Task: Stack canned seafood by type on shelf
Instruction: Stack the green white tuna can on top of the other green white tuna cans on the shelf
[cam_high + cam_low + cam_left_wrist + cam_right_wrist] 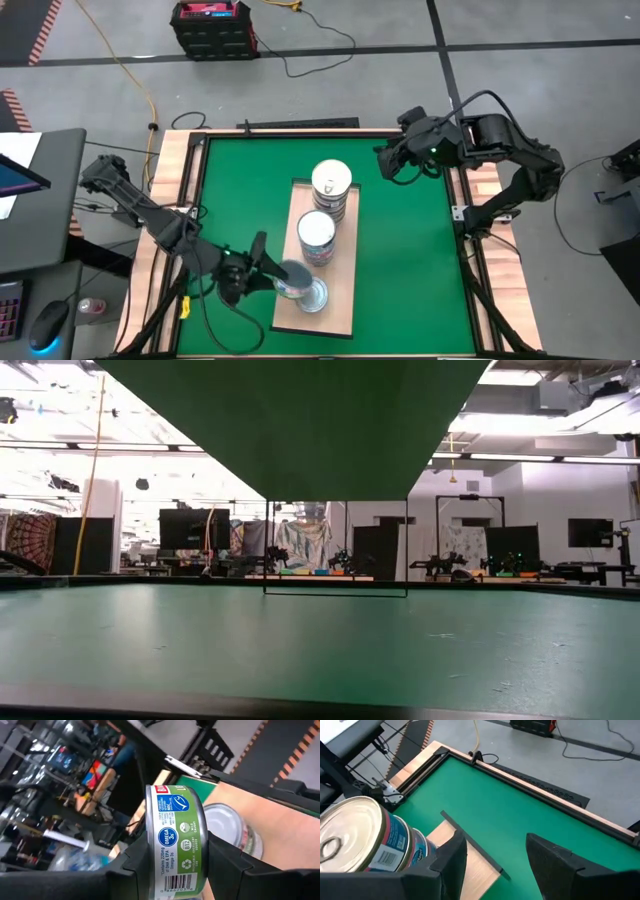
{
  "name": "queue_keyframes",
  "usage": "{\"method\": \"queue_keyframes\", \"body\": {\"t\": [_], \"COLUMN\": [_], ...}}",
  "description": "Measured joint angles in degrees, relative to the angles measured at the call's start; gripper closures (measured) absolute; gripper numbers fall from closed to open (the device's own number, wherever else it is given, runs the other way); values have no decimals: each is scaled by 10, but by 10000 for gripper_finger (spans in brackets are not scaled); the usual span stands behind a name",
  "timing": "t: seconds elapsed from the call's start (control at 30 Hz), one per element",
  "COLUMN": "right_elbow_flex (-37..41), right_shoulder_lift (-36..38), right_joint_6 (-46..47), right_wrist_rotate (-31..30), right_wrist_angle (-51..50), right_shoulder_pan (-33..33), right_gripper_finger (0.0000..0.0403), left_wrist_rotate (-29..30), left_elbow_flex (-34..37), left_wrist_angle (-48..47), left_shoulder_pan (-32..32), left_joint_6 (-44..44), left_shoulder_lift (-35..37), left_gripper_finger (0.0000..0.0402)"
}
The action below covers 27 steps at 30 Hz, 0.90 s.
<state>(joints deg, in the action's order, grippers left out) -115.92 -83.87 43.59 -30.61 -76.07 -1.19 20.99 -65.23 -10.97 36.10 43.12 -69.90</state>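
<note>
Partly hidden – green-label can (176, 840) in left fingers (227, 862) | low view blocked

The left arm is stretched high above the table from the table's left edge toward its near middle, and the left gripper (268, 270) is turned on its side, its two dark fingers (227, 865) clamped on a can (176, 840). The right arm is folded at the far right corner, where the right gripper (385, 160) is held above the surface with its fingers (555, 860) spread apart and nothing between them.
</note>
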Motion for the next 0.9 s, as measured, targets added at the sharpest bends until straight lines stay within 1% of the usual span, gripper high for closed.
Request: {"method": "queue_keyframes", "body": {"t": [0.1, 0.27, 0.5, 0.57, 0.67, 0.9], "right_elbow_flex": [0, 0, 0, 0, 0, 0], "right_shoulder_lift": [0, 0, 0, 0, 0, 0], "right_joint_6": [1, 1, 10, 12, 17, 25], "right_wrist_rotate": [3, 4, 3, 3, 1, -11], "right_wrist_angle": [0, 0, -1, -1, 0, 1], "right_shoulder_pan": [-5, -22, -40, -46, -53, -68], "right_gripper_finger": [175, 175, 175, 175, 175, 175], "left_wrist_rotate": [-22, -70, -94, -109, -123, -130], "left_elbow_flex": [0, 0, 0, 0, 0, 0], "left_wrist_angle": [19, 52, 68, 81, 91, 88], "left_shoulder_pan": [-1, -13, -26, -31, -38, -59], "left_joint_6": [12, 13, 7, 4, 6, 11], "left_shoulder_lift": [-20, -33, -63, -70, -72, -74], "left_gripper_finger": [262, 262, 262, 262, 262, 262]}}
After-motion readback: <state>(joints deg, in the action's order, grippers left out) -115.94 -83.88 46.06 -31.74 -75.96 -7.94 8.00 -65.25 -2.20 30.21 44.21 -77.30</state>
